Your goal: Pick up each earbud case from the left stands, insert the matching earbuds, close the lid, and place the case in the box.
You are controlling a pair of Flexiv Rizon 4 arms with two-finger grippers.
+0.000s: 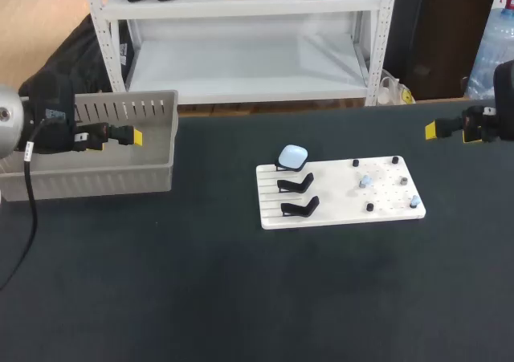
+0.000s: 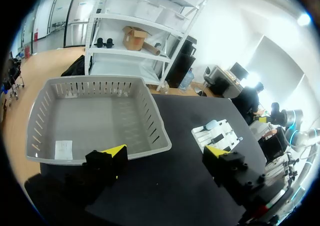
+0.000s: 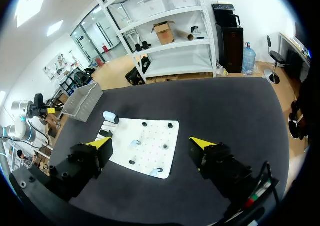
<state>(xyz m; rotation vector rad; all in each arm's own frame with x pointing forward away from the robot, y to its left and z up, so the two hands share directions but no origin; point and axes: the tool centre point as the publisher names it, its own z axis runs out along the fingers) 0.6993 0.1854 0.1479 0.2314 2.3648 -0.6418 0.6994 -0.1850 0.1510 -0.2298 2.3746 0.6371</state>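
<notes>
1. At the white board's (image 1: 384,172) 10 o'clock corner, the earbud case (image 1: 292,155) (pale blue-white) sits on a black stand (image 1: 281,167).
2. Left end effector (image 1: 119,140), wide open and empty, hangs by the grey box (image 1: 128,103) at the desk's (image 1: 201,298) 9 o'clock.
3. Right end effector (image 1: 454,132), at 3 o'clock, gapes empty.

tool (image 3: 151,145) spread wide | white board (image 3: 155,136) ahead | earbud case (image 3: 111,118) at edge

Readable text: we find none in any of the three views.
Box (image 2: 152,118): a white slip (image 2: 63,149) lies on its floor near one corner; whatever is printed on it is too small for us to make out.
</notes>
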